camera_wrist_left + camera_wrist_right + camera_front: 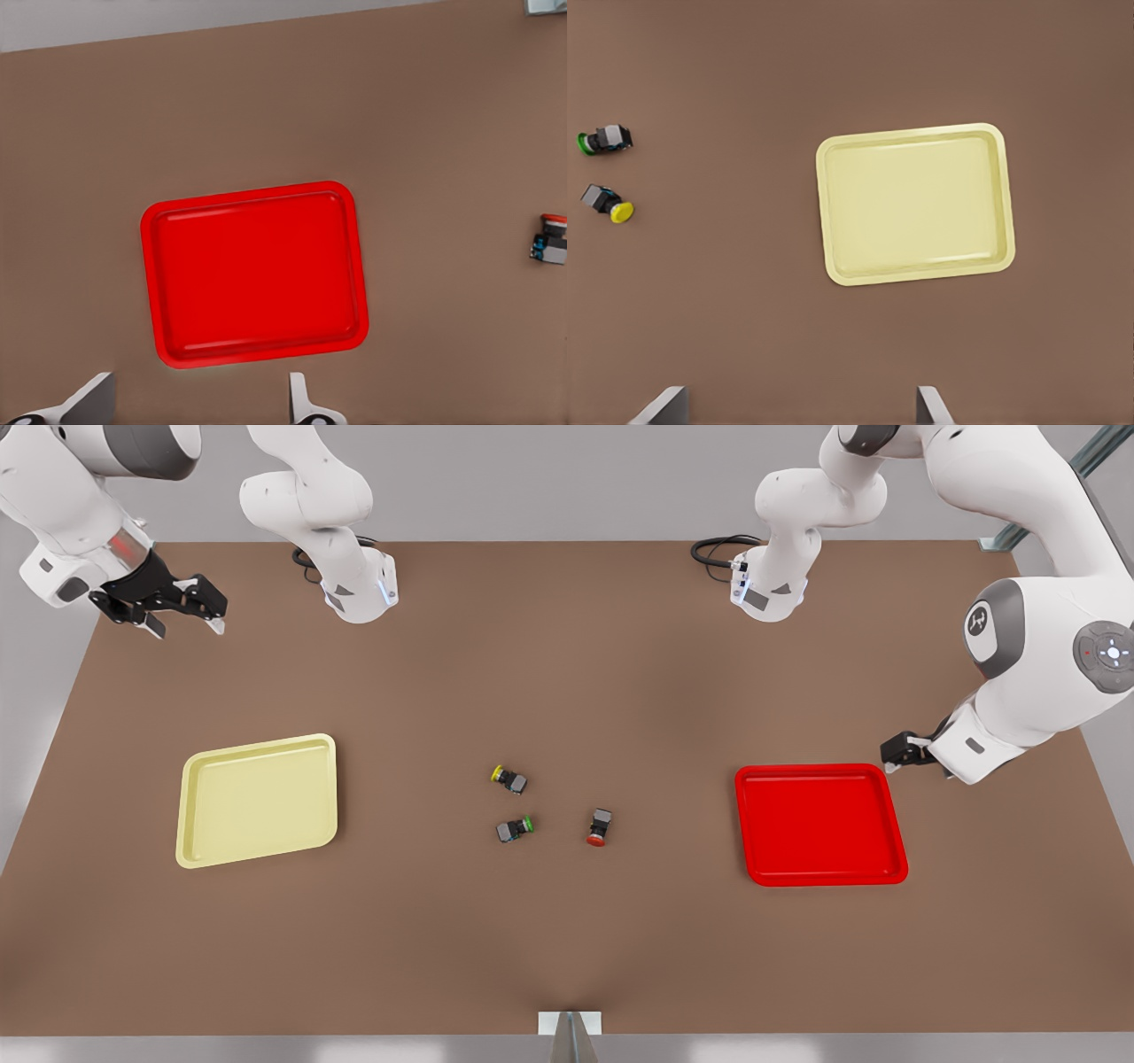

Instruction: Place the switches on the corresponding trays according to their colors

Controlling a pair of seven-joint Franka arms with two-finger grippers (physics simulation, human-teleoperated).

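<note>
Between the yellow tray point(257, 800) and red tray point(820, 824) lay three switches: yellow switch point(508, 779), red switch point(600, 827), green switch point(515, 829). The left pincer point(897, 752) hung by the red tray and the right pincer point(188, 613) beyond the yellow tray, both spread wide and empty.

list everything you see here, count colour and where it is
yellow-capped switch: 1, dark grey body with yellow cap, lying on its side near the table's middle
red-capped switch: 1, dark grey body with red cap, on its side, toward the front view's right of the other two
green-capped switch: 1, dark grey body with green cap, on its side, just nearer the camera than the yellow-capped one
yellow tray: 1, pale yellow, empty, on the front view's left
red tray: 1, bright red, empty, on the front view's right
table: 1, brown, under everything
left gripper: 1, pale fingers, open, above the red tray's side
right gripper: 1, black with pale fingers, open, raised beyond the yellow tray
</note>
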